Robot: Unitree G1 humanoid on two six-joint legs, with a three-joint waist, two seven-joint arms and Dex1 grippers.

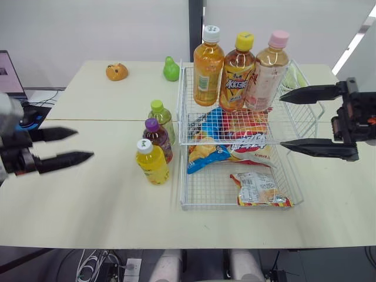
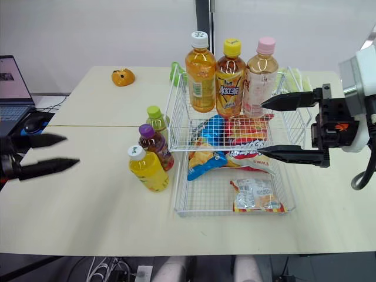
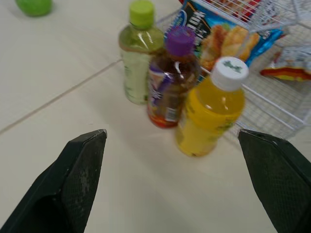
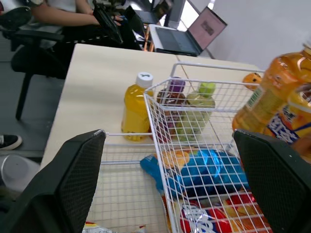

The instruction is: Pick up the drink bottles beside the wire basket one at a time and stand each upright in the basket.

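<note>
Three small bottles stand upright on the table just left of the wire basket (image 1: 235,207): a yellow one with a white cap (image 1: 152,161), a dark one with a purple cap (image 1: 157,138) and a pale one with a green cap (image 1: 161,117). On the basket's raised back tier stand an orange bottle (image 1: 208,67), an amber yellow-capped bottle (image 1: 237,73) and a pink-capped bottle (image 1: 267,71). My left gripper (image 1: 84,144) is open and empty, well left of the three small bottles. My right gripper (image 1: 281,121) is open and empty at the basket's right side, near the pink-capped bottle.
Snack packets (image 1: 258,189) lie in the basket's lower part and under the raised tier. An orange toy (image 1: 116,71) and a green pear-shaped thing (image 1: 171,69) sit at the table's back. A laptop (image 1: 9,73) is off to the left. A seated person (image 4: 63,12) is beyond the table.
</note>
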